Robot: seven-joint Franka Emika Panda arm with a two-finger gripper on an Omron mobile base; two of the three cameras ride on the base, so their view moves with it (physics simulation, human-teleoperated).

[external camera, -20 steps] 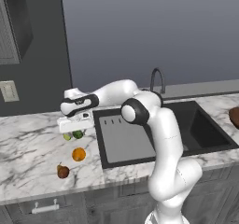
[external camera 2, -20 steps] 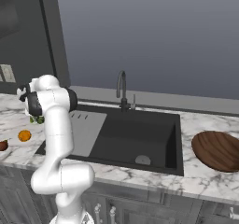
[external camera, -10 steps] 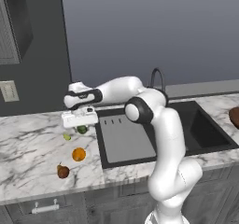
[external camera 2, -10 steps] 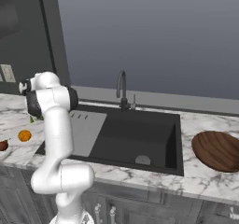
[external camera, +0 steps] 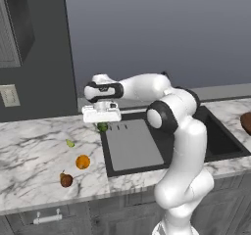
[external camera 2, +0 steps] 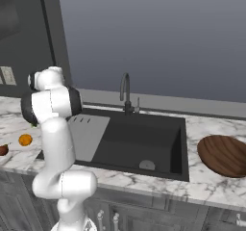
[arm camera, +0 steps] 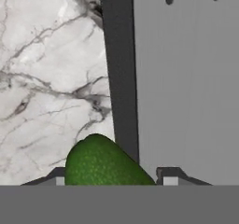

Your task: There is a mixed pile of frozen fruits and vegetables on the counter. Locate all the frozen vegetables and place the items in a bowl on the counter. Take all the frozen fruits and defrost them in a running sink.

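Hand view puts the dark green ball right between the two dark tips of the hand, low in the picture, with the surface and the sink's dark rim passing below it — so the fingers are shut onto the green item and it hangs clear of the marble. From the left base view the hand sits above the far left corner of the sink, the green ball peeking out under it, just over the edge where the marble meets the grey drainboard.

What the coming move turns on, as I judge it: the bowl lies far off to the right, on the surface beyond the whole width of the sink, well apart from the hand. The carry has to cross over the black basin to reach it.

Left behind on the surface to the left: the pale yellow-green bit, the orange ball and, nearest the front edge, the brown stemmed fruit — all apart from one another
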